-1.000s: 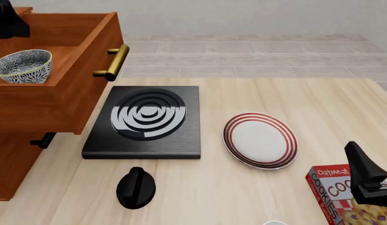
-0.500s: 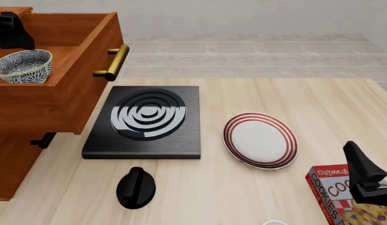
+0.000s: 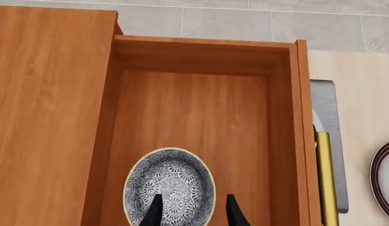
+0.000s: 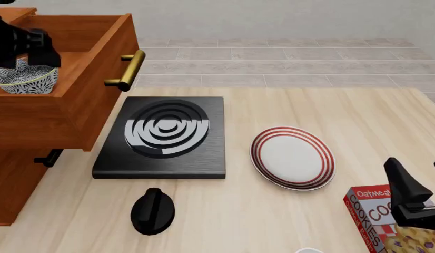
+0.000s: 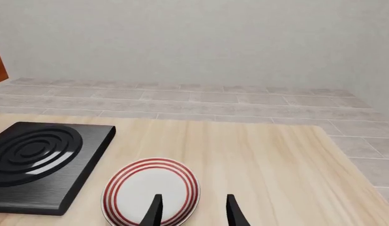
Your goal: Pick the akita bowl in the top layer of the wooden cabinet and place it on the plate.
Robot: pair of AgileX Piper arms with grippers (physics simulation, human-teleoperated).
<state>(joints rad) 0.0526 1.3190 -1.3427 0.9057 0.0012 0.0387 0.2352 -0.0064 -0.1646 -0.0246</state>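
One akita bowl (image 3: 169, 187) sitting inside pulled-out top layer (image 3: 191, 117) of wooden cabinet (image 4: 21, 174). Left hand (image 3: 191, 214) hovering over bowl's rim, fingers apart. Plate (image 4: 293, 157) lying bare on table (image 4: 330, 110), beside stove (image 4: 163, 138). Right hand (image 5: 191, 214) spread open, hanging near cookie box (image 4: 375, 216) at table's near edge.

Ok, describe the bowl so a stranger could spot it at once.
Find the wooden cabinet at the table's left; its top drawer is pulled open. Inside sits the bowl, under the left gripper. It is small, round and black-and-white patterned, unlike the flat red-ringed plate.
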